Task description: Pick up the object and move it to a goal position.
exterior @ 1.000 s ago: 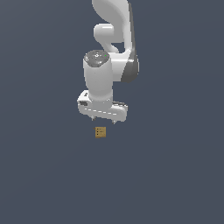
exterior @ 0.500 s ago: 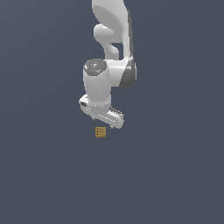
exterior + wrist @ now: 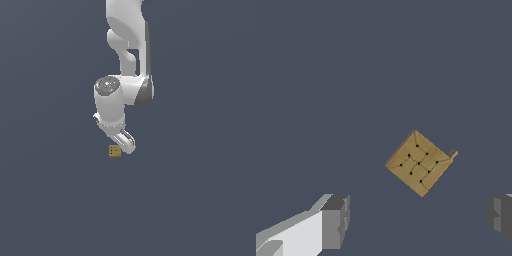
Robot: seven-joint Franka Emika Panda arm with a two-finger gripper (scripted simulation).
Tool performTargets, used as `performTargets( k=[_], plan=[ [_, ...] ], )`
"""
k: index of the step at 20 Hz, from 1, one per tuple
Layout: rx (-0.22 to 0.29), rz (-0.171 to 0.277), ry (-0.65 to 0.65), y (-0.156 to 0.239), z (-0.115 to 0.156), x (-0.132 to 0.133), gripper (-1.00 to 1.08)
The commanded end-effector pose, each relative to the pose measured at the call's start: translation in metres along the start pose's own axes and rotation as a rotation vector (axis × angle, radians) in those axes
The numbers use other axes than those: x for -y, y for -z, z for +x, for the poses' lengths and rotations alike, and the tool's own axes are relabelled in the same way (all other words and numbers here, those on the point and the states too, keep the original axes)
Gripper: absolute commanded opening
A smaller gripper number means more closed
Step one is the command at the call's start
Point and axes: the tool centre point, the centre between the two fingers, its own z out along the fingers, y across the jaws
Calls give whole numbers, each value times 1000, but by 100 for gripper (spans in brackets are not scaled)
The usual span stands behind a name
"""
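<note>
Your gripper [image 3: 418,220] hangs above the cube [image 3: 419,163] with jaws spread (nothing between them); centre it, square it to the faces, then descend.

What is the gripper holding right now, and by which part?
Nothing. The gripper is open, its fingers spread wide, and the tan cube lies apart from them, untouched.
</note>
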Motion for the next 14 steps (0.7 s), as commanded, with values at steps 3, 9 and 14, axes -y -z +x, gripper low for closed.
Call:
performTargets(
  k=[3, 9, 14],
  plan=[
    [2, -4, -137, -12, 1, -5, 100],
    [2, -11, -318, -28, 2, -12, 100],
    [-1, -17, -463, -40, 3, -19, 100]
  ],
)
